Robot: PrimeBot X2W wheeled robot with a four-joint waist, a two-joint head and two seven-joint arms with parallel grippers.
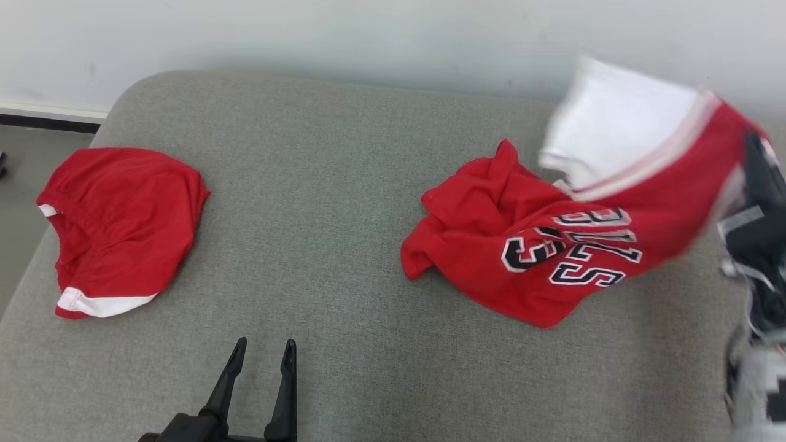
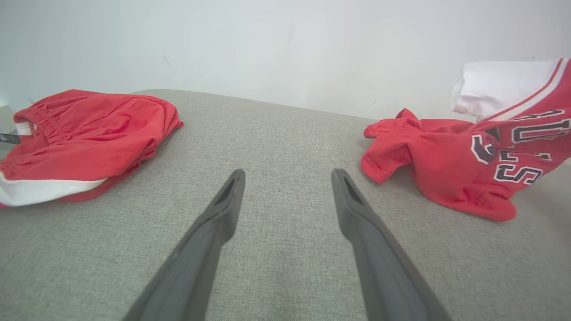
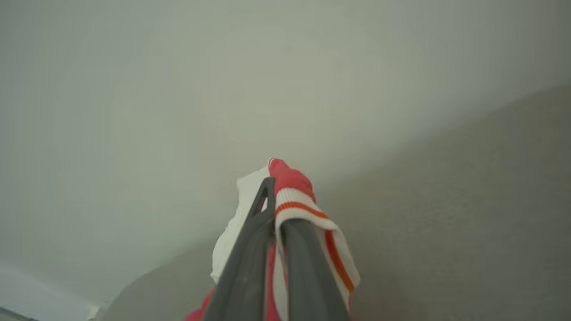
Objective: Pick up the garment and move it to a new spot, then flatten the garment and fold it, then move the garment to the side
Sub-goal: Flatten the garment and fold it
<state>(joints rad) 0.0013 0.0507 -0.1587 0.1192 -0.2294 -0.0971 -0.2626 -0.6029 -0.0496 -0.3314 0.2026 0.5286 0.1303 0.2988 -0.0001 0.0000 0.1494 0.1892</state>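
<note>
R pincer (image 1: pixel 756 162) holds jersey (image 1: pixel 522 270) up.

I count two red clothes: one jersey (image 1: pixel 540 264) and one pair of shorts (image 1: pixel 123 227). I count two grippers: my left gripper (image 1: pixel 264 345) and my right gripper (image 3: pixel 273 209). I see one grey pad (image 1: pixel 331 184) and one white wall (image 1: pixel 307 37).

a grey fabric-covered pad (image 1: pixel 344 184) carries two garments: red shorts (image 1: pixel 123 227) with white trim lie at nine o'clock, a crumpled red jersey (image 1: pixel 509 258) is held partly up at three o'clock.
</note>
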